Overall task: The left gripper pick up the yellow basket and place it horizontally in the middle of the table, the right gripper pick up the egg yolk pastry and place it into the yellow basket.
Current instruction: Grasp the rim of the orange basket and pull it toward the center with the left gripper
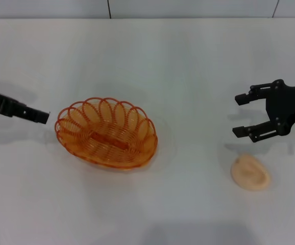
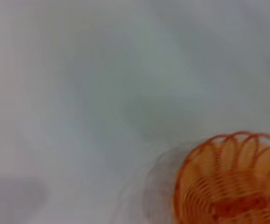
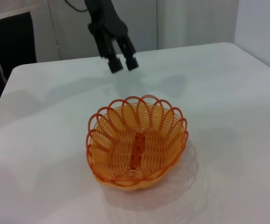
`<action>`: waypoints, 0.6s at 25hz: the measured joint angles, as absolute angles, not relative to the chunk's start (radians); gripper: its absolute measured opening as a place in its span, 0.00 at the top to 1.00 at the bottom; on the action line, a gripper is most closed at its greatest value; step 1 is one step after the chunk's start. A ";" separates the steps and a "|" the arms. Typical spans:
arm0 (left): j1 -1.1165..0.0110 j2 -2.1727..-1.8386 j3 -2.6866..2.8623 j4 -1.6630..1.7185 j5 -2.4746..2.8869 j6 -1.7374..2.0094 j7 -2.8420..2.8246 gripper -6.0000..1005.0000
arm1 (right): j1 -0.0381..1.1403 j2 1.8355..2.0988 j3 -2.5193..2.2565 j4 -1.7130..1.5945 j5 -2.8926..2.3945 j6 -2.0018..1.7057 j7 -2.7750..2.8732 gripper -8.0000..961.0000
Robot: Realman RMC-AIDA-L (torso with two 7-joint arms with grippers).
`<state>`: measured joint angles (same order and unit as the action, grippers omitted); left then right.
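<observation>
The yellow basket [image 1: 106, 132] sits upright on the white table [image 1: 188, 61], a little left of centre, and it is empty. It also shows in the left wrist view [image 2: 233, 182] and the right wrist view [image 3: 137, 142]. My left gripper [image 1: 43, 117] hovers just left of the basket's rim, apart from it. In the right wrist view the left gripper [image 3: 124, 63] is open and holds nothing. My right gripper [image 1: 242, 115] is open and empty, above and behind the egg yolk pastry [image 1: 250, 172], which lies on the table at the right.
The table's far edge meets a grey wall [image 1: 137, 7]. A dark panel [image 3: 9, 42] stands beyond the table's edge in the right wrist view. Bare tabletop lies between the basket and the pastry.
</observation>
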<state>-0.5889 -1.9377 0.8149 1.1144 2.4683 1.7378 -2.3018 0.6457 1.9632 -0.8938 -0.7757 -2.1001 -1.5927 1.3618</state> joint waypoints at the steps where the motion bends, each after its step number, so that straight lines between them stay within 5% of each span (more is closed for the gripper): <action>1: -0.599 -1.943 0.816 1.102 2.499 1.729 -2.306 0.19 | 0.646 1.964 -0.894 -0.776 -2.100 -1.593 1.360 0.16; 15: -0.695 -1.995 0.824 0.916 2.569 1.562 -2.343 0.19 | 0.649 1.974 -0.896 -0.776 -2.100 -1.589 1.339 0.16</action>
